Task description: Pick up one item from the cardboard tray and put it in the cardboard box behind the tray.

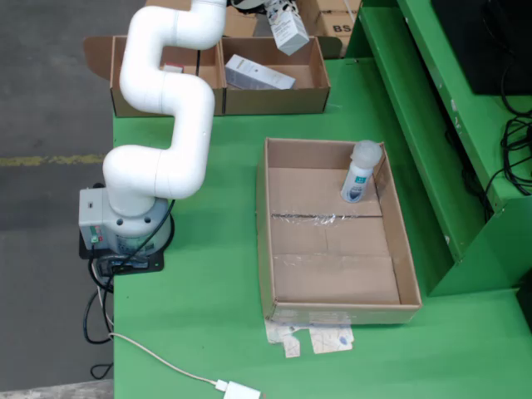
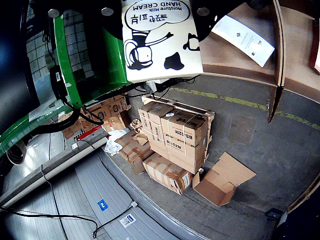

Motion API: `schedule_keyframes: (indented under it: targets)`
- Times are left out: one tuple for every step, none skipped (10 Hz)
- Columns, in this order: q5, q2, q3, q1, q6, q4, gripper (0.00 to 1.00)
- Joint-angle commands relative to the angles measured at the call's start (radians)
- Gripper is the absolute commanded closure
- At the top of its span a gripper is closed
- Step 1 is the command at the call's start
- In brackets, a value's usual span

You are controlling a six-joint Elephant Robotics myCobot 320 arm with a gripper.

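Fingers grip hand-cream carton (tilted) above box.

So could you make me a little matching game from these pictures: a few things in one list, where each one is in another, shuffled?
Things:
1. Bottle
2. Hand cream box
3. Flat white box
4. White plug

Places:
A. Lying in the far box
B. On the green table's near edge, in the fixed view
C. Held in the gripper above the far box
D. Standing in a far corner of the tray

Pairs: 1-D, 2-C, 3-A, 4-B
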Motion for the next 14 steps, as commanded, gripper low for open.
schedule_keyframes:
  targets:
    - [-0.012,-0.006,0.028,-0.008,0.0,0.016,1.0]
    - [-0.012,-0.023,0.028,-0.018,-0.002,0.017,1.0]
    - [-0.012,-0.043,0.028,-0.026,-0.002,0.017,1.0]
    - [-0.012,-0.057,0.028,-0.03,-0.002,0.017,1.0]
    - [-0.012,-0.073,0.028,-0.037,0.0,0.017,1.0]
    - [-0.012,-0.094,0.028,-0.045,0.0,0.017,1.0]
    - [-0.012,-0.094,0.028,-0.045,0.0,0.017,1.0]
    - [-0.012,-0.122,0.028,-0.053,0.0,0.017,1.0]
    - [-0.012,-0.137,0.028,-0.059,0.0,0.016,1.0]
    - [-0.012,-0.136,0.028,-0.059,0.0,0.017,1.0]
    - [-0.012,-0.152,0.028,-0.063,0.0,0.017,1.0]
    - [-0.012,-0.163,0.028,-0.066,0.0,0.017,1.0]
    - [-0.012,-0.175,0.028,-0.072,-0.001,0.017,1.0]
    - [-0.012,-0.184,0.028,-0.078,0.0,0.017,1.0]
